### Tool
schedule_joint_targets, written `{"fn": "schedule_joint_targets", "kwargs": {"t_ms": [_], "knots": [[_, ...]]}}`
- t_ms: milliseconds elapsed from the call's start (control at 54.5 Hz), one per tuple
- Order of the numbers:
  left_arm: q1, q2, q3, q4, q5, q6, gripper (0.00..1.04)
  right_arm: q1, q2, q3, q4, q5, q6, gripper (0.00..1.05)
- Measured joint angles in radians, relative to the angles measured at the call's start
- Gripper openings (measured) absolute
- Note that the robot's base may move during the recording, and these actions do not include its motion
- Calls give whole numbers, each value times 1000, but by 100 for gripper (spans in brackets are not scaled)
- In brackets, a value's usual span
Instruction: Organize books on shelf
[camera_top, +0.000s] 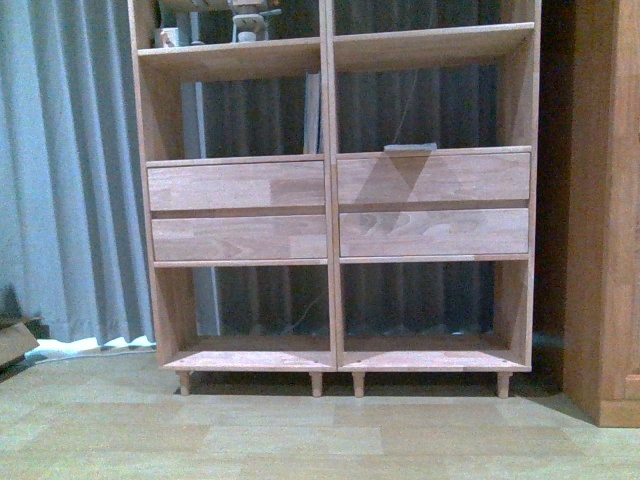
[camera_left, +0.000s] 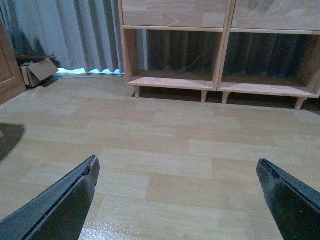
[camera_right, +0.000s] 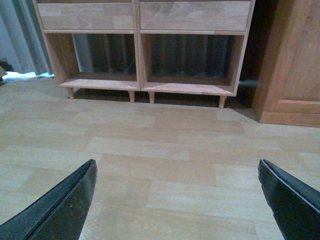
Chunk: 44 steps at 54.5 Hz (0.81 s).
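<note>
Shelf (camera_top: 520, 110) top cropped; flat book (camera_top: 410, 148) edge-on, colour unclear

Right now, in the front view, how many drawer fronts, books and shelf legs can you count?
Drawer fronts: 4
Books: 2 (one upright, one lying flat)
Shelf legs: 4
Total: 10

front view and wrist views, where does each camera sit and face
Front view: on the body, facing the shelf; no arm shows.
Left wrist view: on the left arm, looking across floor at the shelf's bottom; open left gripper shows.
Right wrist view: same from the right arm; open right gripper, cabinet beside the shelf.
Shared: shelf's lowest compartments.
</note>
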Motion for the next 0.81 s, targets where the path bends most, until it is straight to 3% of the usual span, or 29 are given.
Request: {"fn": "schedule_joint_targets", "kwargs": {"t_ms": [807], "knots": [[0,0,0,0,0,0,97,0,0,0,0,0,0,98]]}}
